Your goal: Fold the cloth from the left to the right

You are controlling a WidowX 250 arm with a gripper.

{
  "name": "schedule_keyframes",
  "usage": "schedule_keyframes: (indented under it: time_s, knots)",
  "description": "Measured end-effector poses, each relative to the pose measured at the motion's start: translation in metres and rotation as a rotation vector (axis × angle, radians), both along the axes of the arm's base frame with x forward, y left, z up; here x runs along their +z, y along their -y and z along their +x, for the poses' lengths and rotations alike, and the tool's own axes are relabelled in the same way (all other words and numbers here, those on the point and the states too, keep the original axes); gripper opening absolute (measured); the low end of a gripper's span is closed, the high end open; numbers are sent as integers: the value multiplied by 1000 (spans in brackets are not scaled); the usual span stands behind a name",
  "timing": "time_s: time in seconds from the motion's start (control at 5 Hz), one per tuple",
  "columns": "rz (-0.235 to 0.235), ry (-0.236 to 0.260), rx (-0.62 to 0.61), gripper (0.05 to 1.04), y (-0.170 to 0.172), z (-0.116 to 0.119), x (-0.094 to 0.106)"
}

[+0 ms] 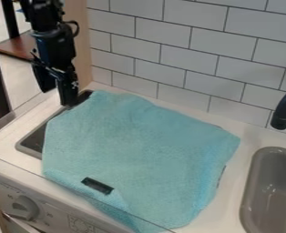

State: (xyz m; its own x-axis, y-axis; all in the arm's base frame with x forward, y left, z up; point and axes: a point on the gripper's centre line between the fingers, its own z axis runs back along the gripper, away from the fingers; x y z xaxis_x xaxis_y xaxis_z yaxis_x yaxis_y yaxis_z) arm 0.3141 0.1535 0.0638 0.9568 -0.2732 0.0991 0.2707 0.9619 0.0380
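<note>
Well, the jaws hang spread near the teal cloth draped across the counter.

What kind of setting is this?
Looks like a toy or mock kitchen counter: grey sink with a black faucet, white tiled wall, and a control knob on the front panel.

Near the jaws of your gripper, the cloth hides most of the hob; well right of them, the edge crops your sink.
</note>
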Motion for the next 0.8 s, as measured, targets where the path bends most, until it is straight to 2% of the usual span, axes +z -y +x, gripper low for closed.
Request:
schedule_keyframes:
  time_s: [0.2, 0.4, 0.6, 0.8]
  knots:
    - [1, -44, 12, 999, -1, -2, -16]
    - [-1, -68, 3, 999, 0, 0, -28]
    - [1, -80, -3, 959, 2, 1, -34]
    - [11, -66, -6, 659, 2, 4, -34]
